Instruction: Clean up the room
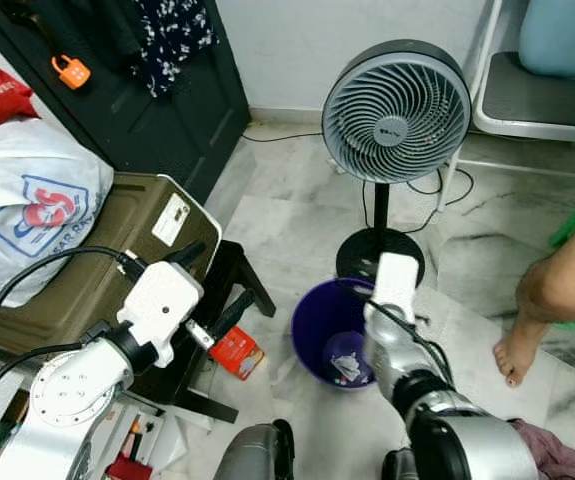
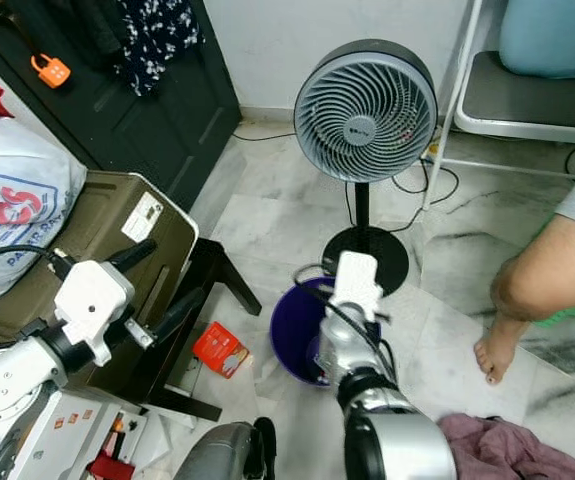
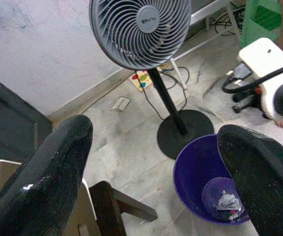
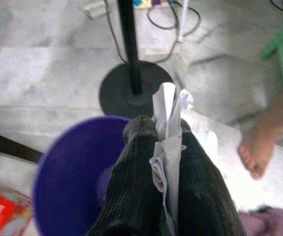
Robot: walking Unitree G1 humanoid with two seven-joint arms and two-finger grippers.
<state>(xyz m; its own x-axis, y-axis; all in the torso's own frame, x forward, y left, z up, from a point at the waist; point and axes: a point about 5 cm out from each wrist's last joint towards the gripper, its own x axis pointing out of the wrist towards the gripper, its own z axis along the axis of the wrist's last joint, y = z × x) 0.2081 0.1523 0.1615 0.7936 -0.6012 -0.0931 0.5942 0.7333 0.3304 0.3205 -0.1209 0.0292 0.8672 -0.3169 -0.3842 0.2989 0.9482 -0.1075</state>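
A purple bin stands on the marble floor in front of the fan's base, with some paper scraps at its bottom. My right gripper hangs above the bin's rim, shut on a crumpled white paper that sticks out between the fingers. My right wrist is over the bin's right side. My left gripper is open and empty, held left of the bin above a black stool, with its fingers pointing toward the fan. A red packet lies on the floor left of the bin.
A grey pedestal fan stands just behind the bin, cables trailing by its base. A person's bare leg and foot are at the right. An olive suitcase and a white bag sit at the left. A pink cloth lies bottom right.
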